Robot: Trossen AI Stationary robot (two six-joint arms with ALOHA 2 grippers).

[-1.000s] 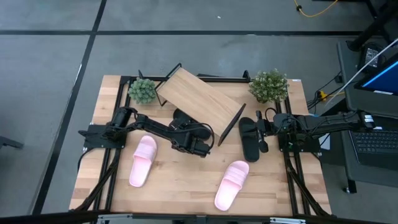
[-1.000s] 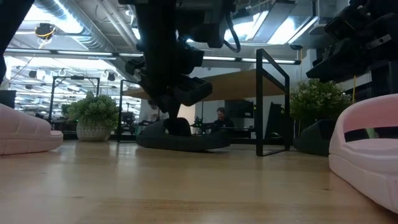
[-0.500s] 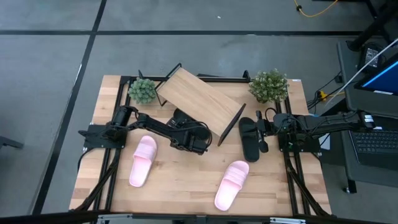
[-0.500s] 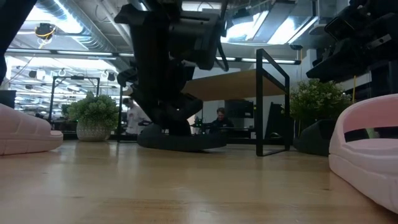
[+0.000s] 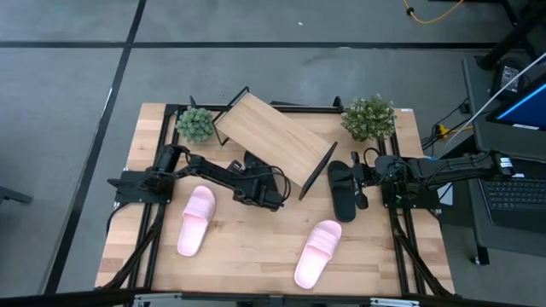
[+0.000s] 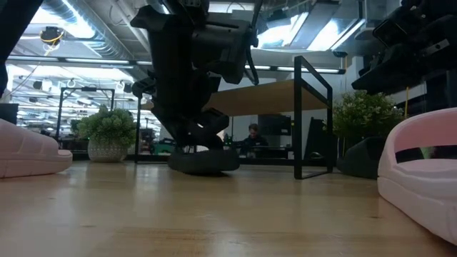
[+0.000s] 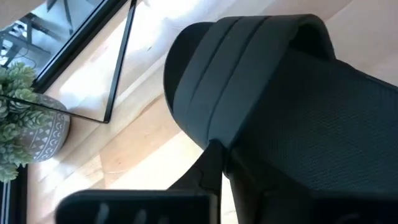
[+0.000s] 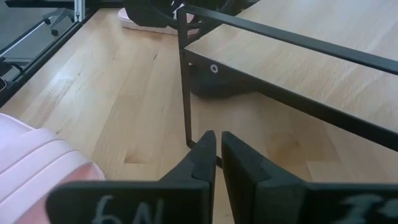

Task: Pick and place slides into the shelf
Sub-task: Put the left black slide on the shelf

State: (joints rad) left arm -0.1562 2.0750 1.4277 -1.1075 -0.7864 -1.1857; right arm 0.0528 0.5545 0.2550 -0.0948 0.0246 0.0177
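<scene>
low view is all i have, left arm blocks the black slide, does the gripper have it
observer: It looks so. In the left wrist view the left gripper is closed at the strap of the black slide.
operator: anything on the shelf yet
observer: No. From above, the shelf has no slides on its board.
operator: where's the other black one
observer: The second black slide lies on the table to the right of the shelf. The right gripper waits beside it, shut and holding nothing.
</scene>
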